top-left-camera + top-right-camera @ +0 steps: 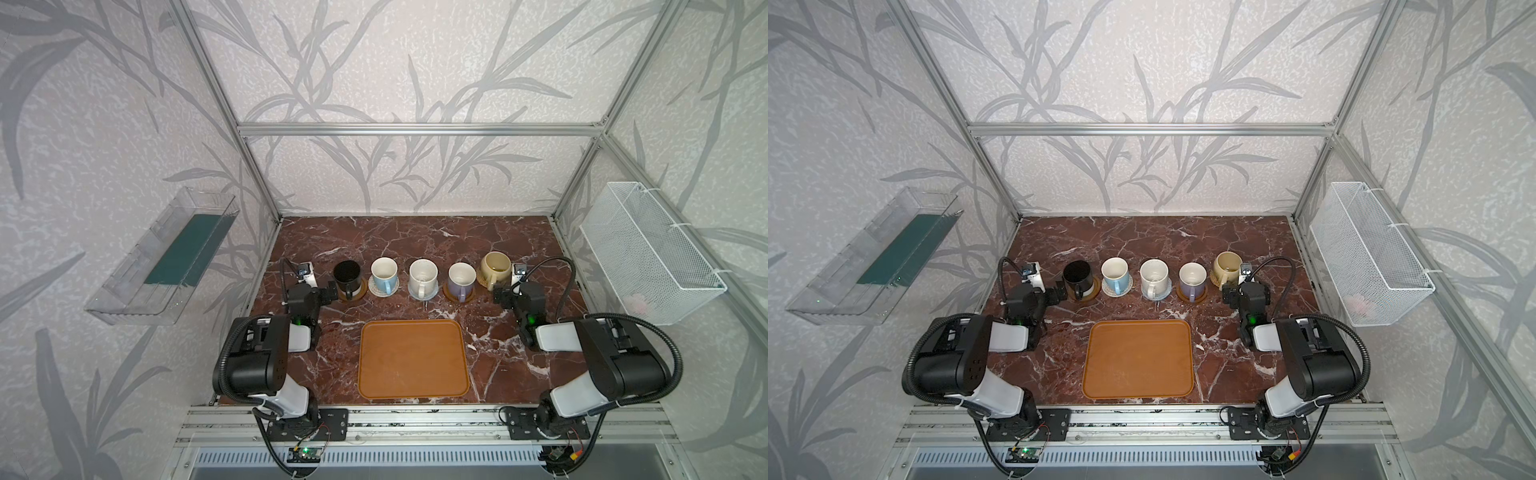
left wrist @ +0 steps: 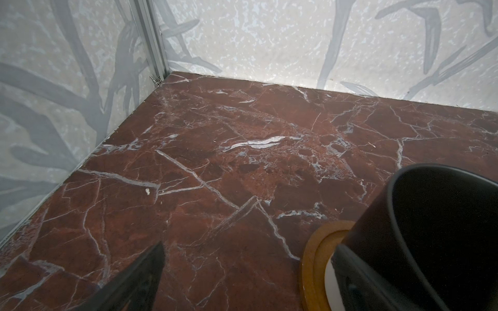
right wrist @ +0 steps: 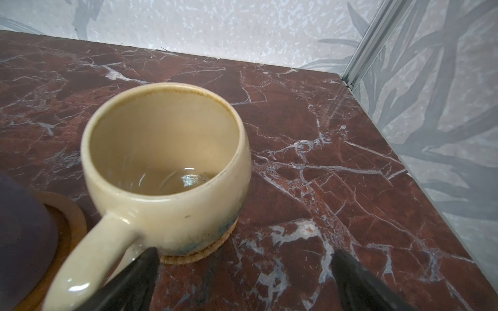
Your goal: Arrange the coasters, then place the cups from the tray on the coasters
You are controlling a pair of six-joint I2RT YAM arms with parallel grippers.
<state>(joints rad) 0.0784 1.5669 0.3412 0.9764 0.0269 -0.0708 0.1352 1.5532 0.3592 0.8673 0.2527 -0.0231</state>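
— As you scan outward, what's there?
— One tray [image 1: 411, 361]; at its twelve o'clock, five cups [image 1: 423, 276] on five coasters [image 1: 373, 289]. Left gripper [image 1: 333, 289], jaws apart, black cup [image 1: 347, 274] at two o'clock; right gripper [image 1: 500, 296], likewise, beige cup [image 1: 496, 266] at eleven.

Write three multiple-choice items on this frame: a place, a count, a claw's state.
1. Where in the row does the beige-yellow mug stand?
A left end
B middle
C right end
2. How many mugs stand on the tray?
A none
B two
C five
3. The right claw is:
A open, holding nothing
B shut on a handle
C shut on a coaster
Key: 1 C, it is the rightmost of five. 2 A, the tray is bare. 3 A, its fingers stand wide apart in the right wrist view.
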